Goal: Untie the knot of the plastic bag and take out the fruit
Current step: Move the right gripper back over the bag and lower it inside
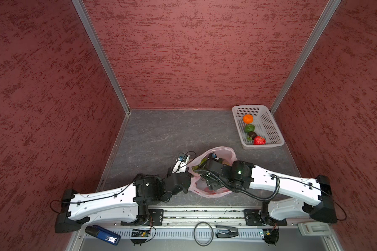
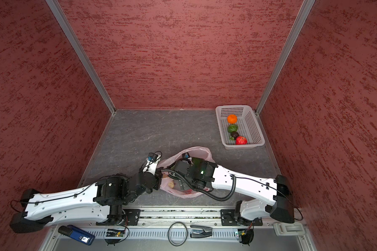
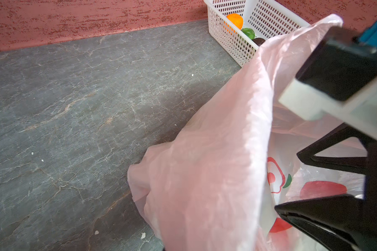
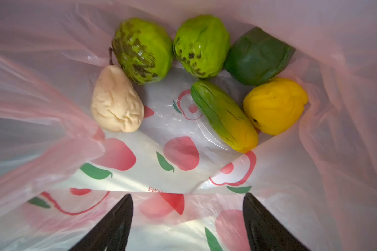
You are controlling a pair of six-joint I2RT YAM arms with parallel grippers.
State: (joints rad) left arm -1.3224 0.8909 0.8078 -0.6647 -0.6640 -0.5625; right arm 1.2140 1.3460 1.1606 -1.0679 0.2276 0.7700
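1. Right wrist view: your right gripper (image 4: 187, 195) is inside the plastic bag (image 4: 346, 108). Its jaws are wide and empty, and the tips stop short of the fruit.
2. The fruit lies on the bag's floor. There is a beige pear (image 4: 118, 102), two bright green pieces (image 4: 143, 51), a dark green piece (image 4: 258, 56), a yellow piece (image 4: 274, 106) and a long green-yellow piece (image 4: 224, 115).
3. Your left gripper (image 1: 189, 173) is closed tight at the bag's rim and seems to be pinching film (the film hides its own fingers in the left wrist view). No knot shows, and the bag's mouth stands open.
4. If you close here, the jaws will likely take only air or some of the bag's side film. The whole bag could then lift.
5. The long piece touches the yellow one, and the bright green pair touch each other. A loose approach could grab two pieces or push them deeper into the bag's corner.
6. If the left pinch slips, the bag's wall could fold over the right gripper and hide the fruit.
7. The white basket (image 1: 262, 145) stands well beyond the bag, so film snagged on a jaw would drag the bag along.
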